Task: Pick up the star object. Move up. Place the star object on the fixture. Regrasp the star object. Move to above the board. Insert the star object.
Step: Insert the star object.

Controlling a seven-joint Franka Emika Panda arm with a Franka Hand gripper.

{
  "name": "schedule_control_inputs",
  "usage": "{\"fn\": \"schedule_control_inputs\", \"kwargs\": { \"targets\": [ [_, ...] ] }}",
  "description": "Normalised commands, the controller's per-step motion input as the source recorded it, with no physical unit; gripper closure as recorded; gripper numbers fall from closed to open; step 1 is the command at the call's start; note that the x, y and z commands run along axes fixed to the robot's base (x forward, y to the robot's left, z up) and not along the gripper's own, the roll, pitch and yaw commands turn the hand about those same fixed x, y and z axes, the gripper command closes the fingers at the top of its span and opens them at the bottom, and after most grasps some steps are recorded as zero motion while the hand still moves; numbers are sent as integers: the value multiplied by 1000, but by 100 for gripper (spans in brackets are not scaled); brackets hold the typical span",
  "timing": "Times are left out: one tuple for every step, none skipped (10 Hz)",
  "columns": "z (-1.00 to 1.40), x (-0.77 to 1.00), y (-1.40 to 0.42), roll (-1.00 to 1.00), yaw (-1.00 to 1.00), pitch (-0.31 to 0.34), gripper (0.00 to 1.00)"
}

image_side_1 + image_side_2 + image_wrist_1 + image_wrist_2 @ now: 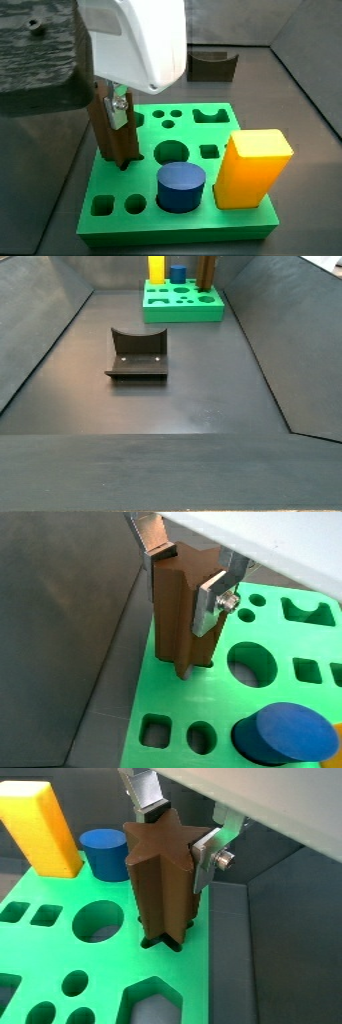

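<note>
The star object point(163, 878) is a tall brown prism with a star-shaped end. My gripper point(174, 833) is shut on its upper part, silver fingers point(211, 600) on two sides. The star stands upright with its lower end in a hole at the edge of the green board point(214, 702), as both wrist views show. In a side view the star point(114, 135) stands at the board's point(134, 215) left rim under the white gripper body. In a side view the star point(209, 270) is a thin brown post at the far board point(185, 306).
A blue cylinder point(181, 187) and a yellow block point(253, 165) stand in the board. Several other holes are open point(250, 662). The fixture point(139, 354) point(211, 65) stands on the dark floor mid-bin, also visible behind the board. Grey bin walls surround.
</note>
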Motion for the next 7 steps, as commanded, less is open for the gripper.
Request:
{"fn": "schedule_control_inputs", "kwargs": {
  "targets": [
    [-131,117,0,0,0,-20,100],
    [-134,0,0,0,0,-30,100],
    [-66,0,0,0,0,0,100],
    [-154,0,0,0,0,-43,100],
    [-300,40,0,-4,0,-97,100],
    [-343,71,0,0,0,-84,100],
    [-191,9,0,-4,0,-60,100]
  ]
}}
